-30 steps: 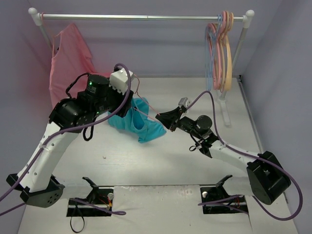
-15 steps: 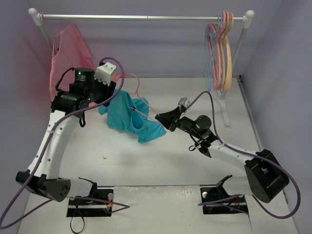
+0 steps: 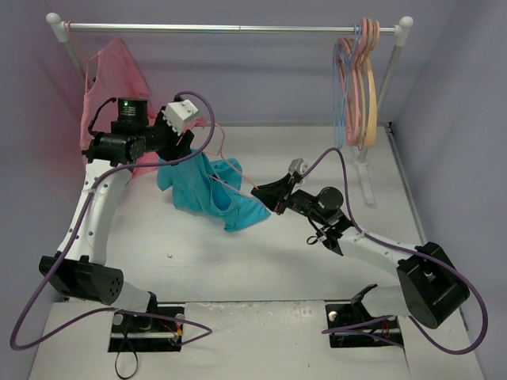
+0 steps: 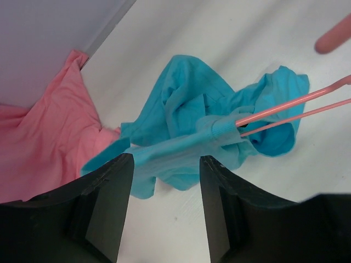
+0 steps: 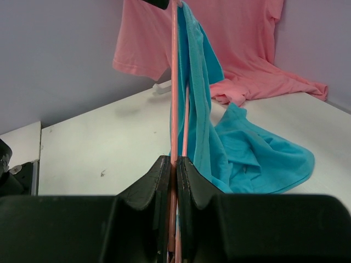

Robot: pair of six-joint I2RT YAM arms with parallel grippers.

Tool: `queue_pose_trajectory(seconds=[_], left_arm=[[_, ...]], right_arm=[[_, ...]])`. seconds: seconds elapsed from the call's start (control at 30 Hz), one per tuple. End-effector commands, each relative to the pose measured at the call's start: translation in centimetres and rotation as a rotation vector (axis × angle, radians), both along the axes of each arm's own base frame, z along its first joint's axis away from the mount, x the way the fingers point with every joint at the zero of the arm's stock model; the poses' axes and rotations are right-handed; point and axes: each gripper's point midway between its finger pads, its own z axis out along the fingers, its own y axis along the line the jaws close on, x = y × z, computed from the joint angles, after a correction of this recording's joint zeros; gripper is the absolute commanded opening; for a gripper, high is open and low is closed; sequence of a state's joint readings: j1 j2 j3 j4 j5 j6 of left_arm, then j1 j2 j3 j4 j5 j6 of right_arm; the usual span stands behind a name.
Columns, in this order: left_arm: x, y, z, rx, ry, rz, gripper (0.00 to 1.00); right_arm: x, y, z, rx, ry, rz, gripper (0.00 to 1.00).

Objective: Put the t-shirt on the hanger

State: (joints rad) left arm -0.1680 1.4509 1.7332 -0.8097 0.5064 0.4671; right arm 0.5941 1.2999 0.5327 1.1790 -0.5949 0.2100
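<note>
The teal t-shirt is draped over the thin pink wire hanger, its lower part resting on the table. My right gripper is shut on the hanger's wire, holding it out to the left, and the t-shirt hangs along it. My left gripper is at the shirt's upper left edge. In the left wrist view its jaws stand wide apart above the table. A stretched band of the t-shirt lies just beyond the fingertips, and the hanger's two wires run into the cloth.
A larger pink garment hangs at the left end of the rail, its hem on the table. Several spare hangers, pink, blue and tan, hang at the rail's right end by the stand's post.
My left arm has swung down and back to the left, drawing the t-shirt's upper part leftwards along the hanger. The right arm and the hanger have stayed still.
</note>
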Motion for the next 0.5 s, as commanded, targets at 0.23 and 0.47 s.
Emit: queue_pose_trajectory(seconds=[0.23, 0.47], left_arm=[[0.5, -1.9, -0.3, 0.048, -0.081, -0.231, 0.49], [-1.0, -3.1, -1.7, -0.007, -0.037, -0.305, 0.25]], right_arm=[[-0.4, 0.0, 6.5, 0.116, -0.19, 0.033, 0.0], [-0.3, -0.1, 6.8, 0.11, -0.194, 0.043, 0.0]])
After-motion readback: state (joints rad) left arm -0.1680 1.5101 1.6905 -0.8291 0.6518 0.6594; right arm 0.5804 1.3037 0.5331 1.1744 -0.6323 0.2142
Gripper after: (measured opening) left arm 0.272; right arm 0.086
